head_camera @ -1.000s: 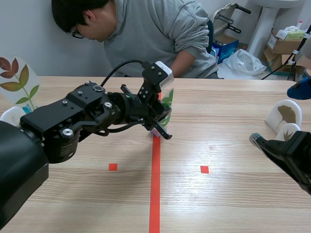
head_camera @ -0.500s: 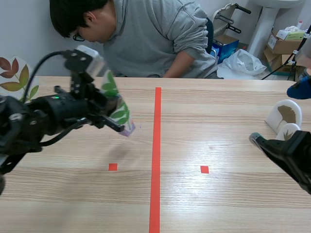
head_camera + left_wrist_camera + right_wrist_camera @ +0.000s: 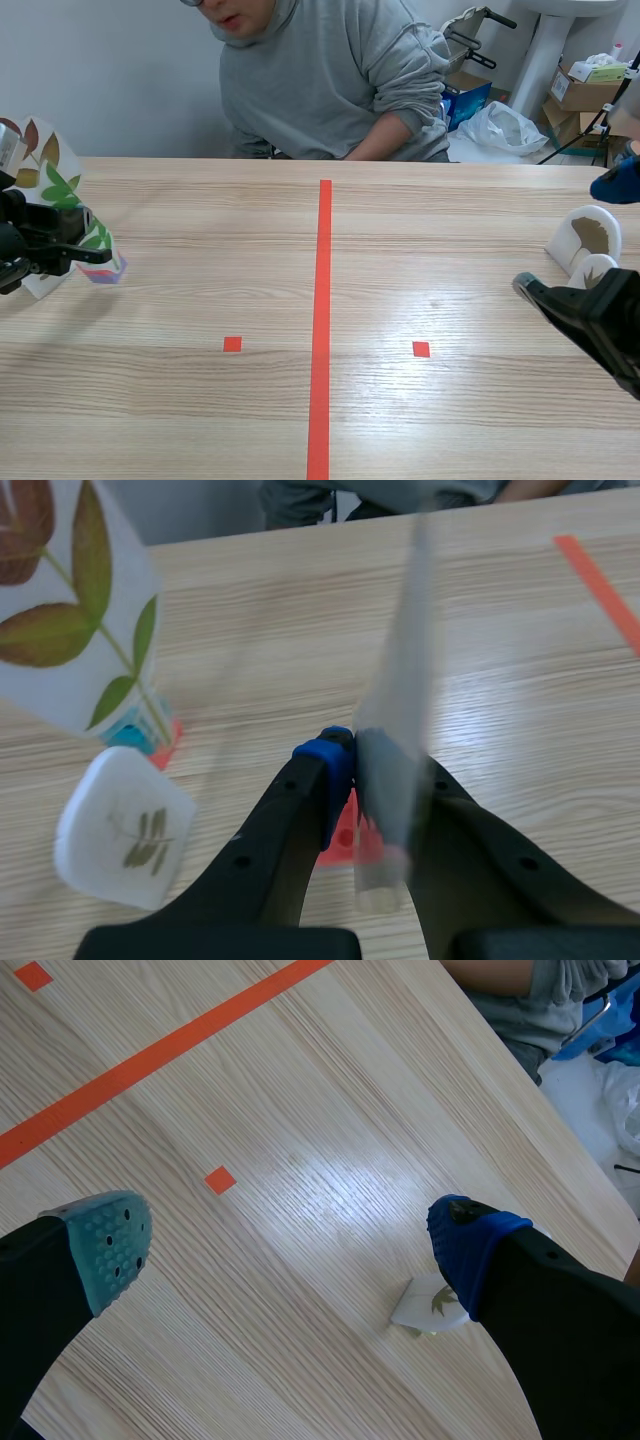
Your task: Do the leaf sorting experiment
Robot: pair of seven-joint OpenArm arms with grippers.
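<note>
The left gripper (image 3: 355, 765), clamped on the green leaf card (image 3: 65, 190), now hangs at the left edge of the table (image 3: 450, 220), beside the brown-leaf sign (image 3: 70, 600) (a second ago it was at the centre line). I judge that placing comes next. The right gripper (image 3: 287, 1250) stands wide apart.

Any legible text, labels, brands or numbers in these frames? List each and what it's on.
None readable.
cardboard boxes behind the table: label print too small to read.
leaf card in the left pincer: seen edge-on and blurred, no text visible.
standing leaf card: leaf picture only, no words.
white leaf token: leaf picture only, no words.
</note>
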